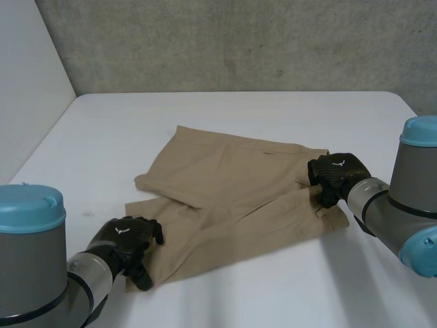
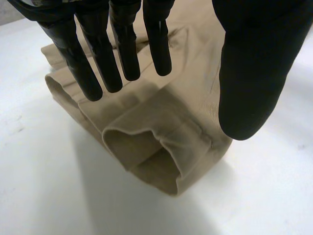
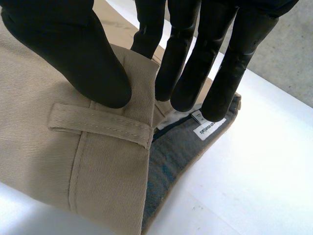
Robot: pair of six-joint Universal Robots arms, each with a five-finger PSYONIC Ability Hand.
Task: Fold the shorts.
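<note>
Khaki shorts (image 1: 225, 198) lie flat on the white table (image 1: 239, 116), waistband toward my right arm, leg hems toward my left. My right hand (image 1: 334, 174) is shut on the waistband (image 3: 98, 161): its thumb (image 3: 73, 49) presses the outside just above a belt loop (image 3: 98, 126), and its fingers (image 3: 215, 73) reach inside by the white label (image 3: 208, 129). My left hand (image 1: 126, 239) hovers open over the nearer leg's hem (image 2: 156, 147), which gapes a little. Its fingers (image 2: 98, 63) are straight and stand apart from the thumb (image 2: 254, 73), with no cloth between them.
A grey concrete wall (image 1: 239, 41) runs behind the table, and a white panel (image 1: 27, 89) closes the left side. Bare tabletop lies in front of the shorts and behind them. The table's right edge (image 1: 410, 106) is near my right arm.
</note>
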